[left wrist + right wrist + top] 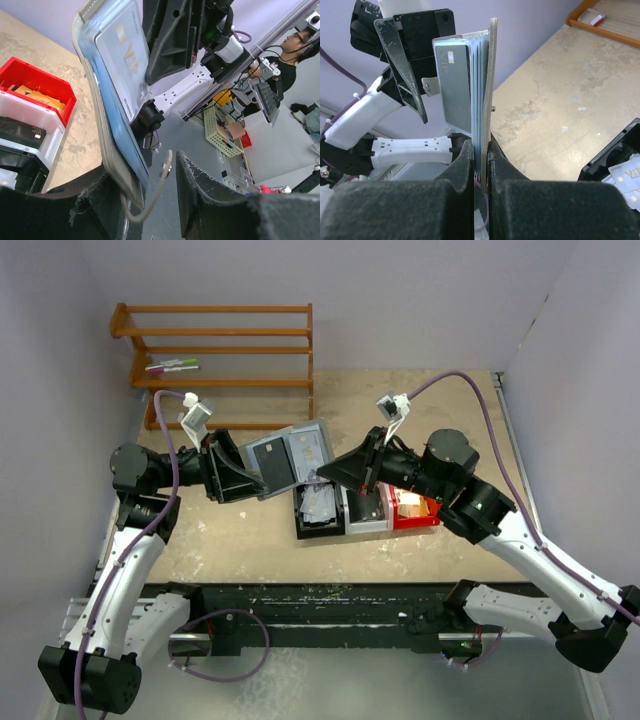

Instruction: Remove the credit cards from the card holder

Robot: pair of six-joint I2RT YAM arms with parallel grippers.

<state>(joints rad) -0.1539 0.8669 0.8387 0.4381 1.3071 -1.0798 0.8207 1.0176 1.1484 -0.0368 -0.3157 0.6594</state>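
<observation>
Lilac walls [400,300] box in a mottled beige worktop [440,420]. Toward its near edge sit three bins in a row. The black bin [318,515] holds pale cards [627,177] printed "VIP", the white bin [366,512] a black card [20,131] marked "VIP", and beside it stands a red bin [413,508]. Above them the card holder [290,460] hangs open in the air, with a silvery-grey card [125,60] reading "VIP" in its pocket. The right gripper [480,145] pinches one edge tight. The left gripper [142,165] straddles the opposite edge, jaws half apart, unclamped. A wooden rack [220,350] stands at the far left corner.
</observation>
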